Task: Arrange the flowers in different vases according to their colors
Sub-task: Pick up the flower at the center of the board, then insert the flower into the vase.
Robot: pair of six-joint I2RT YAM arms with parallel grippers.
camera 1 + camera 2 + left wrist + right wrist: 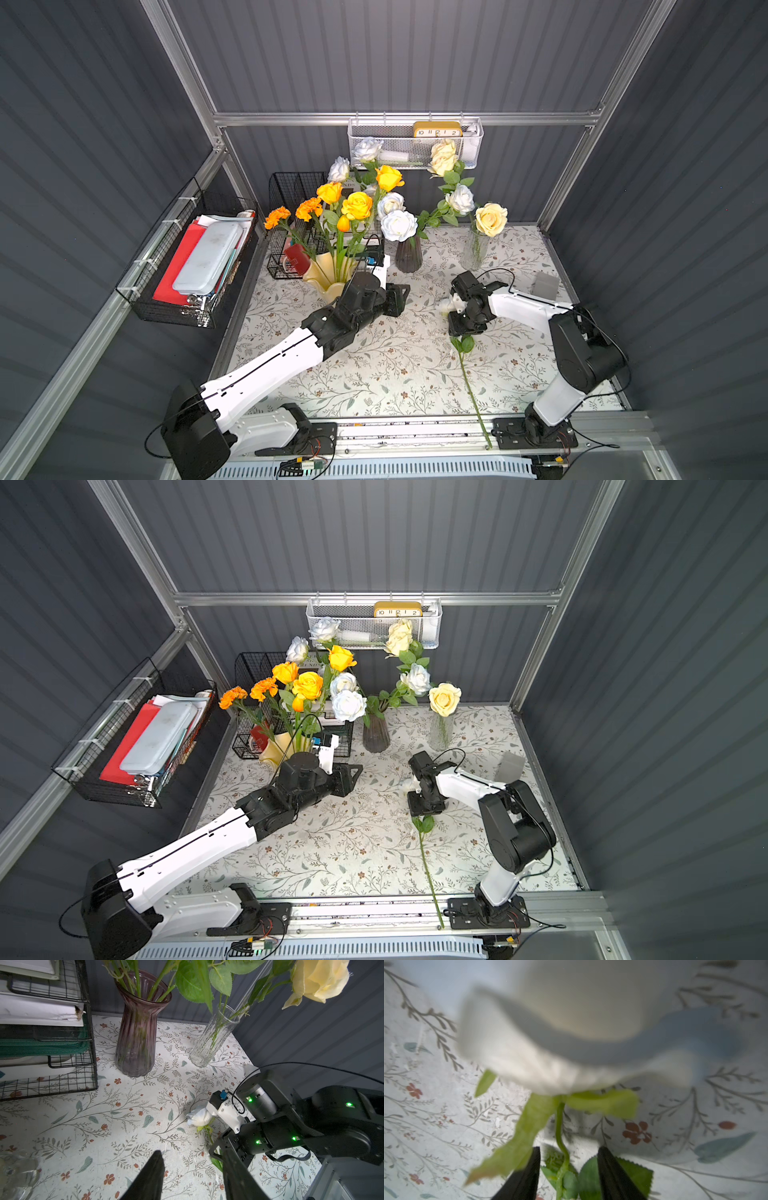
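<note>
A bluish-white rose (444, 306) (198, 1119) lies on the floral cloth, its stem (471, 386) running to the front rail. My right gripper (569, 1153) (459, 322) points down just in front of the bloom. It is open, with its jaws either side of the stem and not touching it. My left gripper (192, 1153) (401, 297) hangs open and empty near the creamy-yellow vase (328, 276), which holds yellow-orange roses (357, 205) and marigolds (308, 208). The purple vase (408, 257) (137, 1039) holds bluish-white roses (398, 224). The clear vase (473, 249) (212, 1039) holds a cream rose (491, 219).
A black wire rack (291, 195) stands at the back left behind the yellow vase. A wire basket (187, 266) of papers hangs on the left wall. A white mesh basket (415, 145) with a clock hangs on the back rail. A grey box (545, 286) sits at the right edge.
</note>
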